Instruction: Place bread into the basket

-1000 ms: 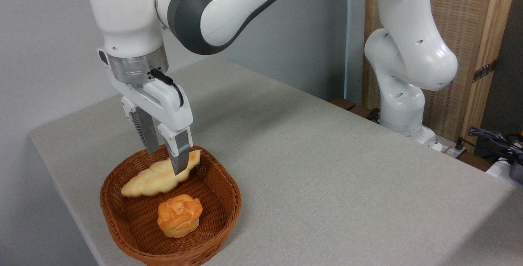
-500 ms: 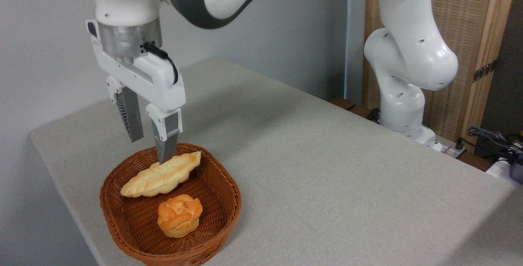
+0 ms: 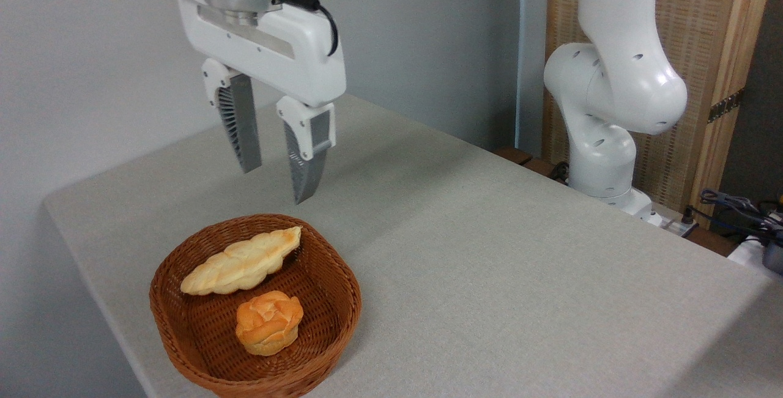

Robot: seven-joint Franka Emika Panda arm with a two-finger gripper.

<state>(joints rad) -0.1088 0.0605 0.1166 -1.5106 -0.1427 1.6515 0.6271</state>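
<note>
Gripper [image 3: 276, 187]: hangs above the table [image 3: 489, 251], up and to the right of the basket [image 3: 333, 324] in frame. Jaws spread wide, nothing between them; 2 ribbed fingers [image 3: 240, 123] point down, tips clear of the basket rim. Black cable runs along the top of the gripper body.

Bread [image 3: 243, 262]: long braided loaf, lies inside the basket across its rear half. Right pointed end sits up near the rear rim, left end lower toward the left wall. Pale underside shows along the lower edge. No contact w/ the gripper.

Bun [image 3: 269, 321]: 1 small round knotted orange piece, also inside the basket, just in front of the bread. Whether the 2 touch cannot be told.

Basket: brown wicker, rounded-square, stands on the table near the front-left corner.

Arm base [image 3: 602, 110]: white, mounted at the far right edge of the table, in front of a woven panel [image 3: 703, 37] w/ wood frame. Cables [image 3: 734, 205] at the far right.
</note>
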